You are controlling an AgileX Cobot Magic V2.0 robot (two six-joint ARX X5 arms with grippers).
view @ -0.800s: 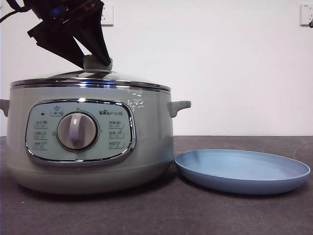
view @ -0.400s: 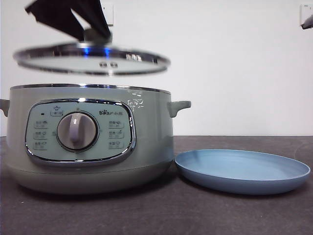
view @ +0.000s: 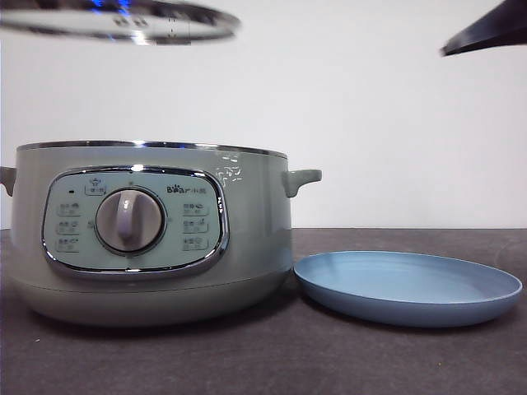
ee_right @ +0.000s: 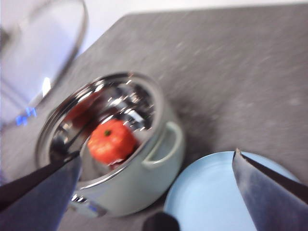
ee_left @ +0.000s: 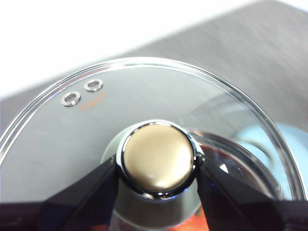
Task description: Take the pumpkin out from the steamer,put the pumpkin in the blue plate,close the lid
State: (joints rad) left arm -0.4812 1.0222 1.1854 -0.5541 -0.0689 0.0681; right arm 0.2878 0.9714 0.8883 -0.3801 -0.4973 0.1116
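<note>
Left gripper (ee_left: 158,166): clamped on the knob (ee_left: 158,162) of the lid (ee_left: 72,144), one black jaw pressed to each side — nothing else in its hold.
Lid: up in the air, well above the steamer (view: 152,234), level, chrome rim cut by the top left corner of the front view (view: 123,20); two small steam holes in the glass, seen from the left wrist; also a blurred disc beside the steamer in the right wrist view (ee_right: 43,53).
Steamer: uncovered, on the left part of the dark table (view: 272,354), control panel and dial facing the front camera, small side handle toward the blue plate (view: 409,288).
Pumpkin (ee_right: 111,141): inside the steamer, down in the shiny inner pot, orange-red with a small green spot on top — hidden behind the steamer wall in the front view.
Blue plate: flat on the table's right part, just beside the steamer's base, rim near it; touching or not cannot be told; bare blue inside, also seen from the right wrist (ee_right: 211,192).
Right gripper (ee_right: 156,187): spread wide, holding nothing, high over the steamer's handle side and the plate; only a dark tip at the top right corner of the front view (view: 490,37).
</note>
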